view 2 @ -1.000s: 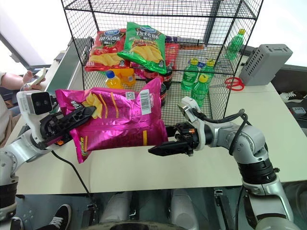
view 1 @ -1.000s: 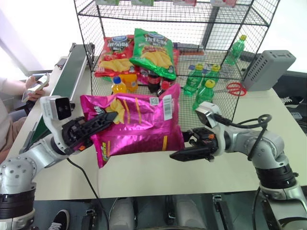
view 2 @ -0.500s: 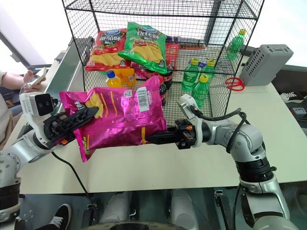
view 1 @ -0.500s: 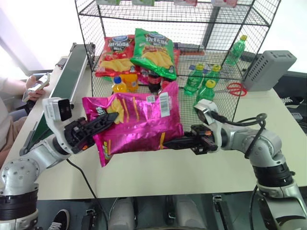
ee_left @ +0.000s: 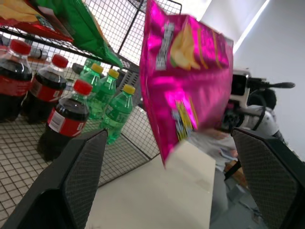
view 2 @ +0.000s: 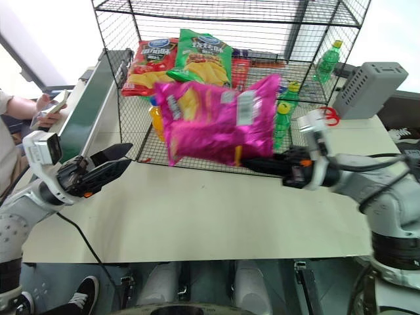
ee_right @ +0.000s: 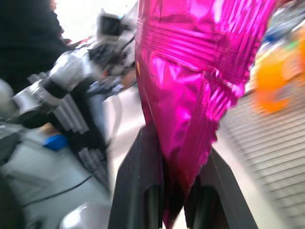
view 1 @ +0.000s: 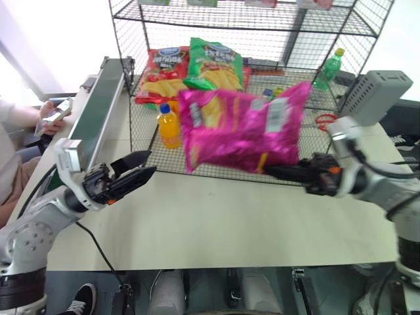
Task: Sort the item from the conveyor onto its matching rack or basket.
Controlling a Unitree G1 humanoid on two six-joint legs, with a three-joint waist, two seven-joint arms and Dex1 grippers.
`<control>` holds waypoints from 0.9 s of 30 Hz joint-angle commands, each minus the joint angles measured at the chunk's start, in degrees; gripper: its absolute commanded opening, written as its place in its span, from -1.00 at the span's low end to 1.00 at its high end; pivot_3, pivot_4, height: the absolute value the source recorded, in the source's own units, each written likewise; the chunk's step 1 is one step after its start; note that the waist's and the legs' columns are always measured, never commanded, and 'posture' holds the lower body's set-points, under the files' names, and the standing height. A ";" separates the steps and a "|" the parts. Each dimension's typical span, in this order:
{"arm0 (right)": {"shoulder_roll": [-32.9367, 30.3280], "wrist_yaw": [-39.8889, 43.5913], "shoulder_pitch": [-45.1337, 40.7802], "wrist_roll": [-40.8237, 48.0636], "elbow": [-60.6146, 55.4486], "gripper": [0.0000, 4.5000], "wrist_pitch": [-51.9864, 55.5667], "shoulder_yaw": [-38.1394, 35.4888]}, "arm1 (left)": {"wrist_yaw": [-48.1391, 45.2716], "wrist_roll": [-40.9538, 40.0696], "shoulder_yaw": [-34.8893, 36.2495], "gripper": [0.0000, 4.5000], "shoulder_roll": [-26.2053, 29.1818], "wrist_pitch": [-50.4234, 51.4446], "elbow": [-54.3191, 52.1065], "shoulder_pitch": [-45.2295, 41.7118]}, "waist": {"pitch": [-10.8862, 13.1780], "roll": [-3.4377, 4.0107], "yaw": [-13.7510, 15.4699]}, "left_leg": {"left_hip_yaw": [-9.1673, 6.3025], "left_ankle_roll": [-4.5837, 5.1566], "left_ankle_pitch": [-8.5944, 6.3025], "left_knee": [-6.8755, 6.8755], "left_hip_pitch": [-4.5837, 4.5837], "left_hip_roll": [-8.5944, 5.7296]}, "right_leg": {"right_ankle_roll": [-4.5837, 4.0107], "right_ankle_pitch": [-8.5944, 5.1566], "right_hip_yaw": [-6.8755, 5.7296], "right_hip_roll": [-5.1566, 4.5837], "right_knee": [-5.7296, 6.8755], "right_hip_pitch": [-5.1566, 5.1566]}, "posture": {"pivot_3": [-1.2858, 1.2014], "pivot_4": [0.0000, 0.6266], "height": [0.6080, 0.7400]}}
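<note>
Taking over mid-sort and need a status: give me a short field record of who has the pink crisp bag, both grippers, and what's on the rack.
item: magenta crisp bag, off the table, in front of the black wire rack
right gripper: shut on the bag's lower edge
left gripper: open, empty, apart from the bag
rack shelf: red crisp bag, green crisp bag, orange drink bottle, green bottles
conveyor: no bag on the visible belt
</note>
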 commanded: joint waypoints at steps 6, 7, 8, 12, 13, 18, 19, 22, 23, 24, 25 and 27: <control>-2.02 -3.78 -1.75 -21.00 6.17 -1.00 -30.22 -6.21 | -1.11 10.68 -5.58 0.96 -4.01 -7.33 2.58 -7.33 | -0.02 -0.03 -0.48 | 0.02 0.02 0.00 0.03 -0.01 -0.01 | 0.04 0.02 0.01 0.02 0.00 -0.01 | 0.03 -0.52 1.00; -2.07 -3.58 -1.63 -23.00 6.84 -1.00 -33.35 -5.74 | -1.21 11.26 -5.88 0.96 -4.28 -7.63 2.86 -7.85 | -0.02 -0.03 -0.48 | 0.02 0.02 0.00 0.02 0.01 0.01 | 0.04 0.02 0.01 0.04 0.02 -0.02 | 0.03 -0.52 1.00; -1.47 -4.80 -2.36 -23.75 7.45 -1.00 -35.15 -6.10 | -1.82 11.90 -6.64 0.96 -4.34 -7.85 2.90 -8.40 | -0.02 -0.03 -0.47 | 0.01 0.02 0.00 0.01 0.01 0.02 | 0.05 0.02 0.01 0.06 0.04 -0.03 | 0.03 -0.52 1.00; -2.95 -10.12 -2.40 -38.44 11.83 -1.00 -50.24 -3.19 | -3.19 13.80 -8.52 0.96 -5.02 -8.51 3.68 -10.54 | 0.00 0.00 -0.28 | 0.02 0.01 0.00 0.01 0.00 0.03 | 0.05 0.02 0.00 0.07 0.06 -0.05 | 0.03 -0.52 1.00; -3.10 -11.19 -2.79 -41.89 13.25 -1.00 -54.42 -1.95 | -3.12 13.99 -8.89 0.96 -5.46 -8.53 3.80 -10.90 | 0.00 0.00 -0.25 | 0.04 0.01 0.00 0.02 -0.01 0.03 | 0.06 0.02 0.00 0.07 0.05 -0.05 | 0.03 -0.52 1.00; -5.71 -22.67 -6.42 -59.40 21.42 -1.00 -67.38 3.05 | -3.21 16.58 -9.98 0.96 -7.03 -10.12 4.23 -11.27 | 0.01 0.02 -0.37 | 0.07 0.00 0.01 0.05 -0.01 0.02 | 0.10 0.04 0.01 0.03 0.05 -0.05 | 0.03 -0.52 1.00; -6.33 -24.57 -6.76 -62.46 22.70 -1.00 -69.95 4.08 | -3.53 17.98 -10.34 0.96 -7.44 -11.68 4.46 -11.32 | 0.01 0.03 -0.36 | 0.07 0.00 0.02 0.05 -0.01 0.02 | 0.10 0.04 0.01 0.03 0.06 -0.05 | 0.03 -0.52 1.00; -6.95 -31.03 -8.46 -69.69 25.23 -1.00 -73.40 6.74 | -3.50 19.25 -11.10 0.96 -8.19 -12.44 4.89 -11.66 | 0.01 0.02 -0.47 | 0.07 -0.01 0.02 0.04 -0.01 0.02 | 0.10 0.04 0.01 0.03 0.05 -0.06 | 0.03 -0.52 1.00; -7.11 -32.91 -9.16 -71.90 25.89 -1.00 -73.93 7.63 | -3.62 19.50 -11.31 0.96 -8.48 -12.75 4.71 -11.60 | 0.01 0.02 -0.54 | 0.08 -0.02 0.02 0.04 0.00 0.02 | 0.10 0.04 0.02 0.03 0.05 -0.06 | 0.03 -0.52 1.00; -7.03 -35.25 -10.12 -74.57 26.62 -1.00 -73.53 8.59 | -3.36 20.09 -11.70 0.96 -8.86 -13.11 4.17 -11.38 | 0.02 0.03 -0.62 | 0.08 -0.03 0.03 0.04 0.00 0.03 | 0.10 0.04 0.02 0.03 0.05 -0.06 | 0.03 -0.52 1.00; -6.49 -36.85 -10.99 -75.81 27.18 -1.00 -72.68 9.20 | -3.22 20.52 -12.01 0.96 -9.13 -13.36 3.74 -11.07 | 0.02 0.03 -0.65 | 0.09 -0.05 0.04 0.04 0.00 0.03 | 0.10 0.04 0.02 0.03 0.06 -0.06 | 0.03 -0.52 1.00; -7.36 -40.43 -11.73 -81.79 27.85 -1.00 -71.46 11.29 | -3.01 20.80 -12.14 0.96 -9.59 -13.53 3.43 -10.51 | 0.02 0.03 -0.65 | 0.08 -0.07 0.05 0.04 0.00 0.03 | 0.10 0.04 0.02 0.03 0.06 -0.06 | 0.03 -0.52 1.00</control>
